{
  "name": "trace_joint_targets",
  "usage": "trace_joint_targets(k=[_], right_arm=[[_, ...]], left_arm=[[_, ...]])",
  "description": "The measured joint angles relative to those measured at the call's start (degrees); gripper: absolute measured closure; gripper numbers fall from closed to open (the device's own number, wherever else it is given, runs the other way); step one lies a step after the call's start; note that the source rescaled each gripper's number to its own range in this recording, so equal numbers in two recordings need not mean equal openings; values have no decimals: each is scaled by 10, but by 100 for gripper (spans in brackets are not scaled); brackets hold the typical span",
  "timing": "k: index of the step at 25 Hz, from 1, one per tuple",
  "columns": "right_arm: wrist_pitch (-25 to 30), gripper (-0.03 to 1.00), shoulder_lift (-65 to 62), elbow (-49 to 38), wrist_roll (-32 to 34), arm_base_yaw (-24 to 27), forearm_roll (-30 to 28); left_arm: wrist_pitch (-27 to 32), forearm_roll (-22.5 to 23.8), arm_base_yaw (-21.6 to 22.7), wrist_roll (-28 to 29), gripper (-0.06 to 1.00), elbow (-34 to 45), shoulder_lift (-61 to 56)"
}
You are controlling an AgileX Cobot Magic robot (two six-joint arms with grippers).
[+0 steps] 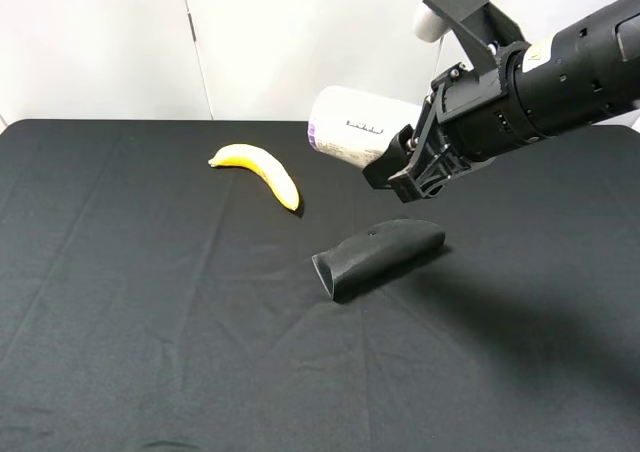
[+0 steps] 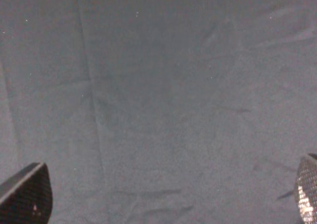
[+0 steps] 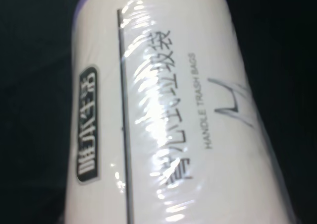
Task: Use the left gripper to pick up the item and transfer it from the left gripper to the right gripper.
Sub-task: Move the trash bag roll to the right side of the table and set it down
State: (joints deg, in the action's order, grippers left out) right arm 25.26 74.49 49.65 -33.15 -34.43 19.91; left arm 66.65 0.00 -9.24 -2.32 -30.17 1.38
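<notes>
The item (image 1: 355,127), a whitish-labelled roll with a purple end and black print, hangs in the air above the black table. My right gripper (image 1: 402,164), on the thick black arm with the white-capped bracket, is shut on its right end. In the right wrist view the roll (image 3: 168,115) fills the picture and the fingers are hidden. My left gripper (image 2: 168,199) is open and empty. Only its two fingertips (image 2: 27,194) show, wide apart over bare black cloth. The left arm is out of the exterior high view.
A yellow banana (image 1: 262,170) lies at the back middle of the black cloth-covered table (image 1: 130,312). A black curved pouch (image 1: 378,254) lies in the middle, below the held roll. A white wall stands behind the table.
</notes>
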Motion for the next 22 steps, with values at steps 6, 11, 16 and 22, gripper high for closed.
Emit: trace_joint_targets(k=[6,11,16,22], right_arm=[[0,96,0,0,8,0,0],[0,96,0,0,9,0,0],[0,96,0,0,11,0,0],[0,96,0,0,11,0,0]], left_arm=[[-7,-4,0,0,4,0,0],[-49,-5,0,0,4,15,0],[-57,-7,0,0,4,18,0],[-57,-8,0,-1,4,18,0]])
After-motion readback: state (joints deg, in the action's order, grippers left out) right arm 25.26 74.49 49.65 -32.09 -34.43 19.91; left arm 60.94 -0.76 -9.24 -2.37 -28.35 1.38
